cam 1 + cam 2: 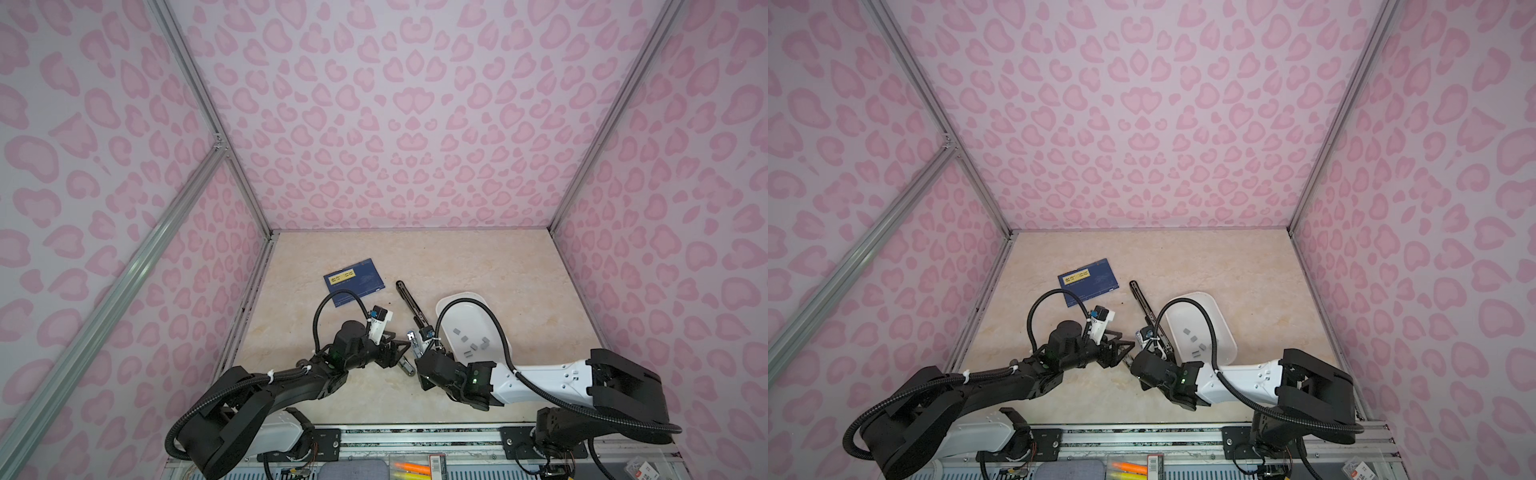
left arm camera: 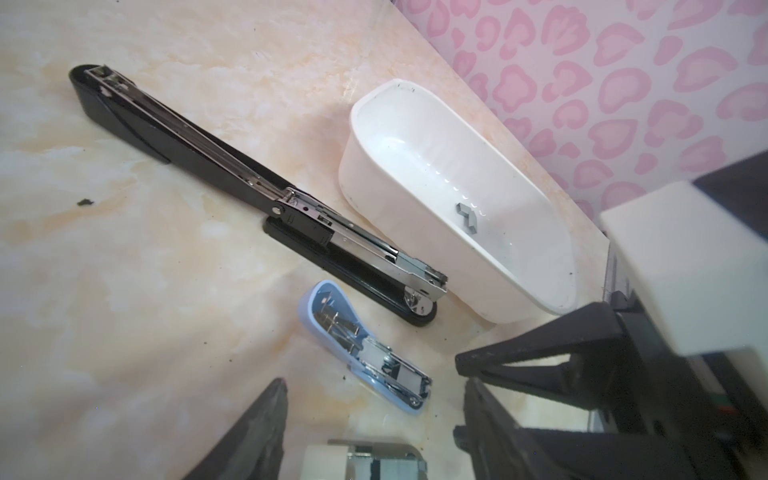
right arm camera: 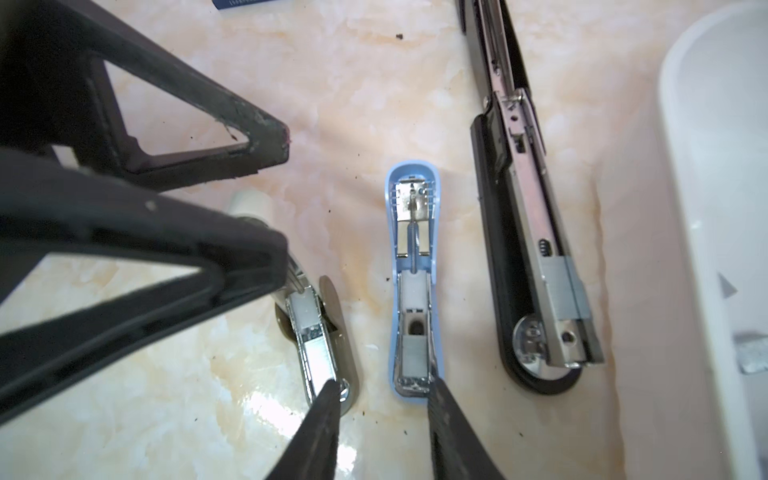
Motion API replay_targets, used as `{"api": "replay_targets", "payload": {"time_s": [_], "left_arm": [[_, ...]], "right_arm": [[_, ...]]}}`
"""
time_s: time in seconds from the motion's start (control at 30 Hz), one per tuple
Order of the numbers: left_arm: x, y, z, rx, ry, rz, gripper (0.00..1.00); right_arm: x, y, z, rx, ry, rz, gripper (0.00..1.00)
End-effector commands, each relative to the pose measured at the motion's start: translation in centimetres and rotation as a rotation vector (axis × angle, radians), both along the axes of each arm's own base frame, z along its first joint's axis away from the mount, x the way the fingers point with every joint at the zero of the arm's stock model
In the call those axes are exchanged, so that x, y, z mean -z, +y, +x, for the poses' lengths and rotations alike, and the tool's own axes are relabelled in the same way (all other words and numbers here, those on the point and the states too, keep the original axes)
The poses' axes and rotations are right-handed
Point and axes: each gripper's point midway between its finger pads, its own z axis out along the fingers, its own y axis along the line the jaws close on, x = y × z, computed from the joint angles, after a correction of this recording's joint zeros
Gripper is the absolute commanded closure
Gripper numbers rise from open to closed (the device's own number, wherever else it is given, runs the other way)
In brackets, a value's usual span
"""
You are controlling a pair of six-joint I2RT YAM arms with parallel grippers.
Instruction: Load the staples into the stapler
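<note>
Both arms are meeting low at mid-table, the left gripper [image 3: 280,203] and right gripper [image 3: 382,411] each standing spread and grasping nothing. The tray [image 2: 365,195] is sitting just beside the long stapler [image 3: 536,249], which is lying folded open. Nearer the claws, the blue stapler [image 3: 411,282] and white stapler [image 3: 316,345] are lying open too. The left jaws are flanking the white one's rear, and the right fingers are resting at both small staplers' noses. The staples [image 2: 465,216] are lying loose in the tray, with a grey strip [image 3: 411,353] seemingly seated in the blue channel. This looks like letting go after seating, so the claws should be lifting straight up, since light staplers would be skidding on gloss. Pink-spotted walls [image 1: 374,124] are enclosing the marbled table [image 1: 457,266], which is carrying a blue card [image 1: 354,282] and dark specks [image 2: 85,202].
</note>
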Motion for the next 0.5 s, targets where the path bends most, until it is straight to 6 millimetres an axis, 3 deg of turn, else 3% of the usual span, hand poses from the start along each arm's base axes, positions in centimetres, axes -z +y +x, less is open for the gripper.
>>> {"api": "replay_targets", "payload": {"time_s": [0.0, 0.1, 0.47], "left_arm": [[-0.7, -0.3, -0.4, 0.034, -0.011, -0.018, 0.32], [-0.2, 0.2, -0.3, 0.009, -0.008, 0.005, 0.32], [0.6, 1.9, -0.6, -0.062, -0.006, 0.035, 0.32]], "right_arm": [[-0.7, -0.4, 0.6, 0.006, -0.047, 0.011, 0.63], [-0.8, -0.4, 0.4, -0.017, -0.05, 0.034, 0.62], [0.4, 3.1, -3.0, -0.259, -0.055, 0.08, 0.52]]}}
